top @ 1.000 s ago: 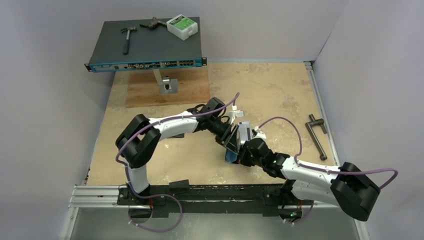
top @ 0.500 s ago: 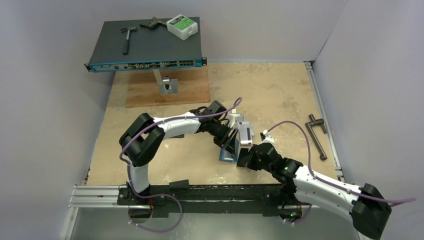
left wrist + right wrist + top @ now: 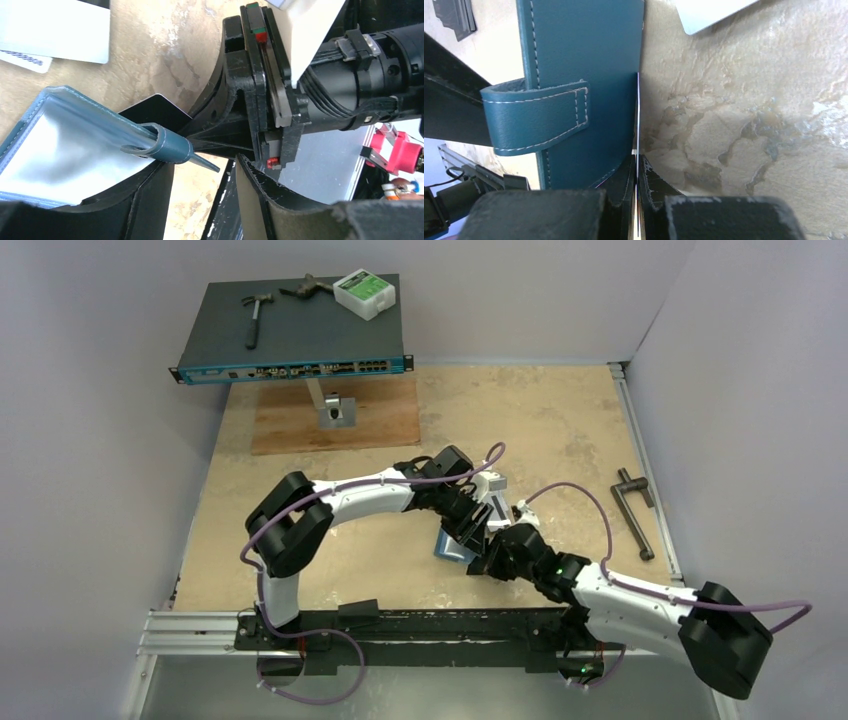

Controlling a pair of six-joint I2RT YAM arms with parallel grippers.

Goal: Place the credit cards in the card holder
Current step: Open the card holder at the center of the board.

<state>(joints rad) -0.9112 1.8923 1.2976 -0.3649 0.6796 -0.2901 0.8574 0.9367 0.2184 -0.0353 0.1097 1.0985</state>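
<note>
The teal card holder [image 3: 449,545] lies open mid-table between both grippers. In the left wrist view its glossy pockets [image 3: 60,150] face up and its strap [image 3: 167,146] points at my left gripper [image 3: 204,172]. That gripper is open, showing bare table between its fingers, with the left finger [image 3: 150,200] against the holder's edge. My right gripper [image 3: 638,162] is shut on a thin credit card [image 3: 637,115] seen edge-on, beside the holder's outer cover [image 3: 584,50]. The card's dark corner [image 3: 155,107] shows behind the holder. More credit cards [image 3: 55,25] lie flat on the table [image 3: 490,488].
A network switch [image 3: 290,330] on a stand at the back left carries a hammer [image 3: 256,315], pliers and a white box [image 3: 365,292]. A wooden board [image 3: 335,420] lies under it. A black crank handle [image 3: 636,510] lies at the right. A metal rail [image 3: 200,625] runs along the near edge.
The card holder has stayed between the grippers. My left gripper has barely shifted. The right arm has stayed beside the holder.
</note>
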